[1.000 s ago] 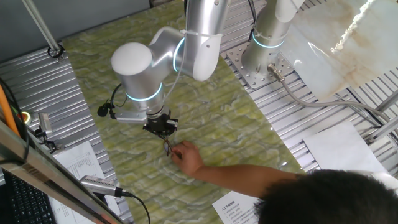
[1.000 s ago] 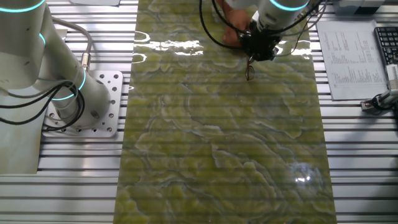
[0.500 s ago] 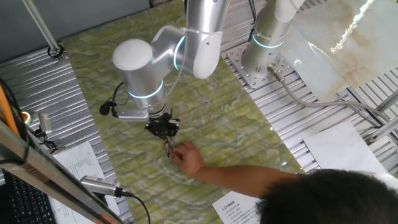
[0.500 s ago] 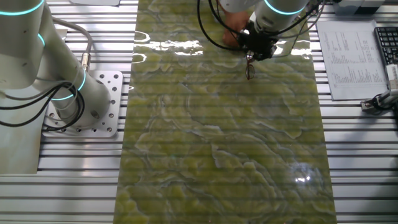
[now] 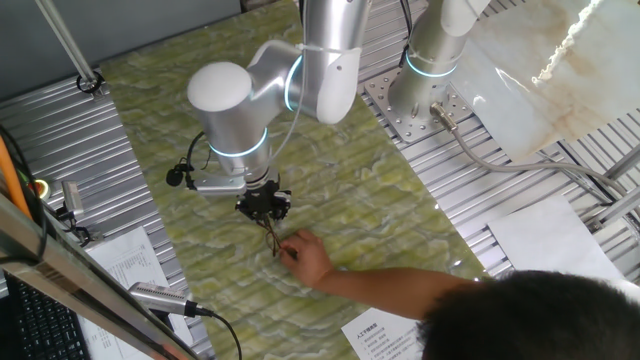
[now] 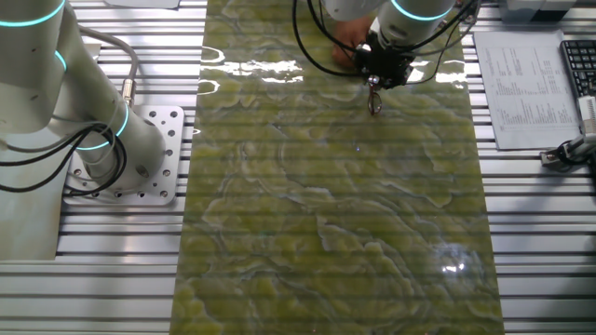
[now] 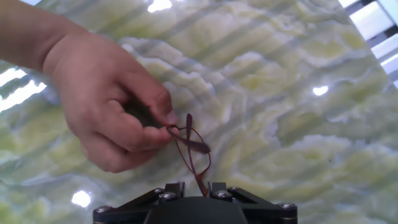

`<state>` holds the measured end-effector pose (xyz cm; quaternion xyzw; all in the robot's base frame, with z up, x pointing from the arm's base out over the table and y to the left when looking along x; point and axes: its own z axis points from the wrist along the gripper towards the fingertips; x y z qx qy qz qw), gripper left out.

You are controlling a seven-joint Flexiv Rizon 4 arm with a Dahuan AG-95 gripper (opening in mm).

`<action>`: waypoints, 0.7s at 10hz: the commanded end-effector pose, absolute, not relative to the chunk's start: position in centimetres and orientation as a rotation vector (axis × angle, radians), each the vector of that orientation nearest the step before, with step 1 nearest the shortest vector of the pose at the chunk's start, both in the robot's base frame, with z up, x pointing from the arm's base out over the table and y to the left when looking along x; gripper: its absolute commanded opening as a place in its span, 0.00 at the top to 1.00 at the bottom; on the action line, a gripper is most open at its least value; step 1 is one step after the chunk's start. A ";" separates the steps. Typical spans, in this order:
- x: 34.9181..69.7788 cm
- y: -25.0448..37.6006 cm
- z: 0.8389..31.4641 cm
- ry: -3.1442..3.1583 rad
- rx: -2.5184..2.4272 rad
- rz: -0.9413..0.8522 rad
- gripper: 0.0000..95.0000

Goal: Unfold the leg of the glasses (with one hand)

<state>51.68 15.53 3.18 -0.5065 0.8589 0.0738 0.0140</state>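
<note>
The glasses (image 7: 198, 146) are a thin reddish-brown wire frame just above the green marbled mat. A person's bare hand (image 7: 106, 106) pinches them at their far end. One leg runs down from the frame into the gap between my gripper's (image 7: 196, 186) black fingers, which are slightly open around its tip. In one fixed view the gripper (image 5: 264, 208) points down with the glasses (image 5: 272, 238) hanging below it and the person's hand (image 5: 305, 255) beside them. In the other fixed view the gripper (image 6: 377, 76) is at the mat's far edge with the glasses (image 6: 374, 104) beneath it.
The person's arm (image 5: 400, 280) reaches in from the front right of one fixed view. My arm's base (image 5: 430, 70) stands at the back. Papers (image 5: 130, 260) and a keyboard (image 6: 579, 65) lie on the ribbed metal table beside the mat (image 6: 335, 205).
My arm and gripper have shifted slightly sideways along the mat with the leg in it. The person's hand keeps its hold on the frame.
</note>
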 end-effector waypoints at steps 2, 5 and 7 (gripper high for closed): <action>51.7 15.6 3.2 2.644 -1.615 0.235 0.80; 52.1 15.9 3.3 2.605 -1.672 0.233 0.80; 52.4 16.2 3.1 2.606 -1.669 0.229 1.00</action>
